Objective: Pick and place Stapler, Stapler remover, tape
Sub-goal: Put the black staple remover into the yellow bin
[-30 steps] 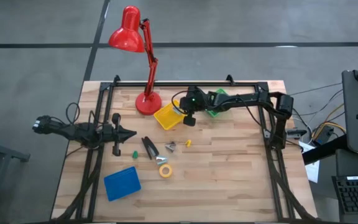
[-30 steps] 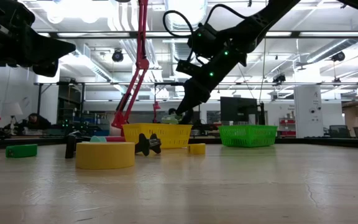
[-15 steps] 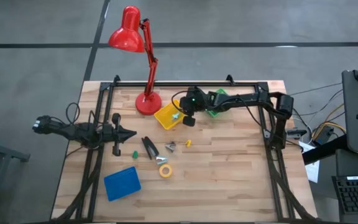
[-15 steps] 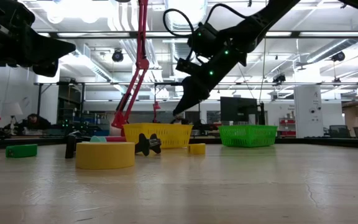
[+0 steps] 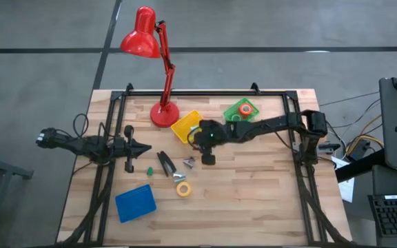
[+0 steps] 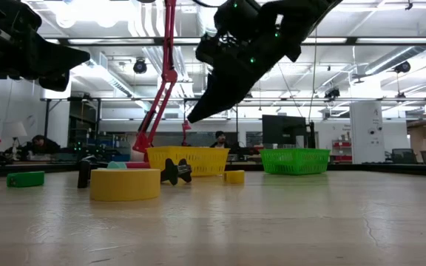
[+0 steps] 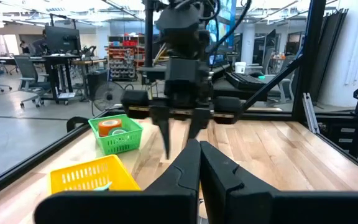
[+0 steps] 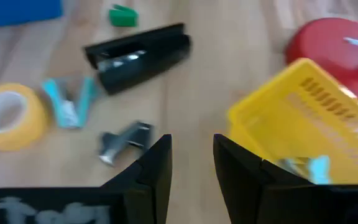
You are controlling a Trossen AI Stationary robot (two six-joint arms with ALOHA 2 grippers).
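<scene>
Stapler (image 5: 165, 163): black, flat on table (image 5: 253, 200), long axis slanting from left gripper's (image 5: 145, 147) side toward yellow tape (image 5: 183, 189). Right gripper (image 5: 205, 153): fingers apart, empty, beside yellow basket (image 5: 185, 128). Left gripper: fingers together, empty.

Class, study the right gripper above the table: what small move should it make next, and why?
Probably lower toward the grey staple remover. The right gripper hangs empty with its fingers apart just past the yellow basket, and the remover lies nearest, ahead of the stapler.
</scene>
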